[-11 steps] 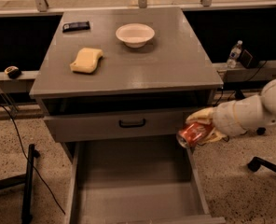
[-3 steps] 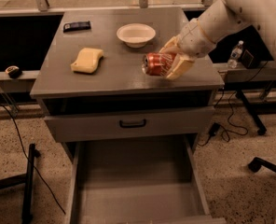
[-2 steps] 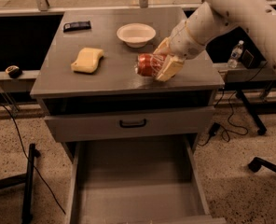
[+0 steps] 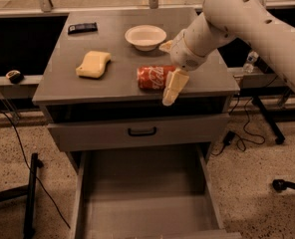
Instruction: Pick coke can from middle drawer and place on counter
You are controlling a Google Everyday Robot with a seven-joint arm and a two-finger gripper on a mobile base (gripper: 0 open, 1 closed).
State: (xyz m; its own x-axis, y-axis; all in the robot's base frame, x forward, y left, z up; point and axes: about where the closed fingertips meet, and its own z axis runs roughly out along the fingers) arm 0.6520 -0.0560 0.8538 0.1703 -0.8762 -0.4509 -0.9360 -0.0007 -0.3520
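Whereas a moment ago it was held tilted above the top, the small red-orange aluminium coke can (image 4: 154, 77) now lies on its side on the flat grey counter (image 4: 112, 59), near the front edge. The cream two-finger gripper (image 4: 170, 66) stands at its right end, fingers spread apart. The wide grey middle drawer (image 4: 142, 193) hangs open below, without the can. The placing seems nearly done.

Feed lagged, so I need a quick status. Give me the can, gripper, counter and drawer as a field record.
can: red-orange aluminium coke can, lying on its side on the counter
counter: flat grey cabinet-top counter; also holds a white bowl, a yellow sponge and a small black bar
gripper: two-finger gripper, open, fingers spread at the can's right end
drawer: grey middle drawer, pulled out, no can inside
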